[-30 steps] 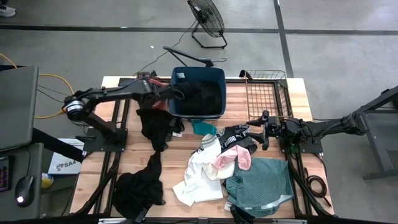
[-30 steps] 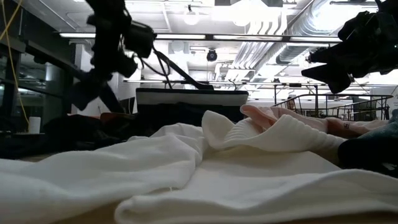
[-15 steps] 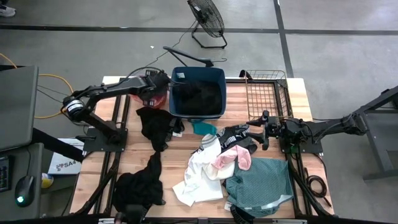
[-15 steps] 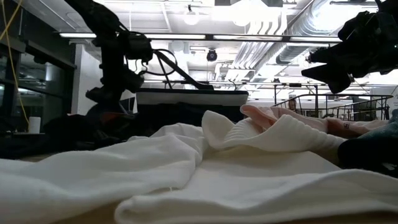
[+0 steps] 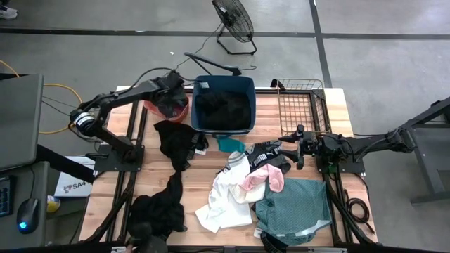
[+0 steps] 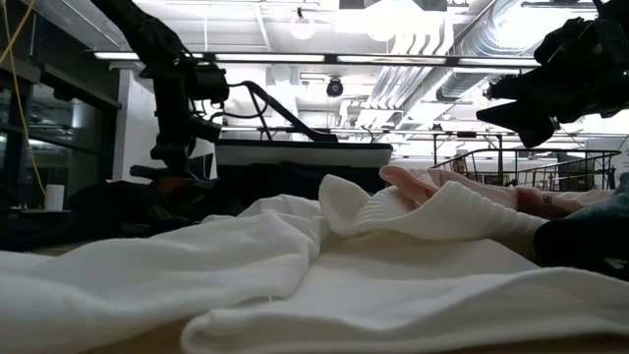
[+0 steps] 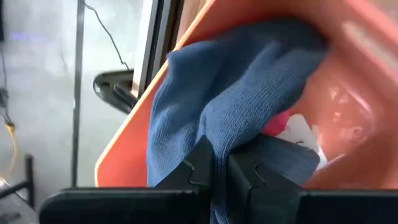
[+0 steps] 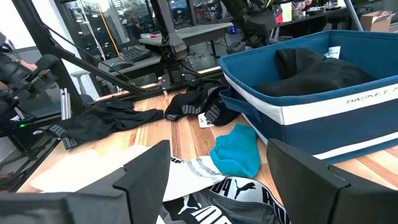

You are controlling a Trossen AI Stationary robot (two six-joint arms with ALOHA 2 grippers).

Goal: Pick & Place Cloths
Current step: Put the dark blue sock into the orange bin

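Hovering over the orange basin [image 5: 167,107] at the bench's [image 5: 330,98] eleven o'clock, the left hand [image 7: 220,173] pinches a navy cloth [image 7: 236,106], apparently ready to release, while the right hand [image 5: 299,147] waits open at three o'clock.

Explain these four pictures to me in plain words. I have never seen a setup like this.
This is a robot with two dark jointed arms at a wooden table, each ending in a two-finger gripper. One picture looks straight down from above, one looks level across the tabletop, and two come from cameras on the wrists.

Soft cloths lie scattered on the wood: black garments, a white top, a pale pink piece and a large teal-green garment. A soft-sided navy fabric basket at the back holds dark clothes.

The left gripper is over an orange plastic basin beside the basket, its fingers shut on a blue knitted cloth. The right gripper hangs open over the pile, holding nothing.
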